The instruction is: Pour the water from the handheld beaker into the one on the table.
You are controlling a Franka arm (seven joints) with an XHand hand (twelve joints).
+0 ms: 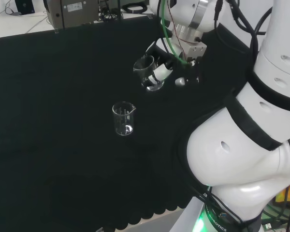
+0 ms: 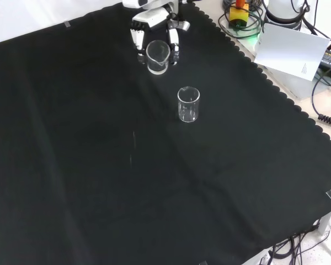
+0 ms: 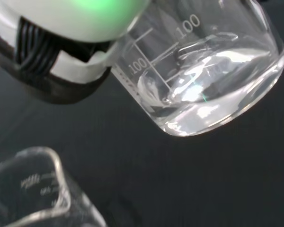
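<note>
The hand (image 1: 160, 67) hangs above the cloth with its fingers (image 2: 137, 40) curled round a clear glass beaker (image 1: 146, 71) (image 2: 157, 57). In the wrist view this held beaker (image 3: 203, 80) is tilted a little and has water in its bottom. A second clear beaker (image 1: 123, 118) (image 2: 188, 104) stands upright on the black cloth, below and to the left of the held one in the head view, apart from it. Its spouted rim (image 3: 35, 189) shows close in the wrist view. I cannot tell whether it holds any water.
Black cloth (image 2: 99, 165) covers the bench, with a scalloped edge (image 2: 276, 88) at the right of the front view. Cables, a white sheet (image 2: 289, 49) and gear lie beyond that edge. The arm's white links (image 1: 251, 130) stand at the head view's right.
</note>
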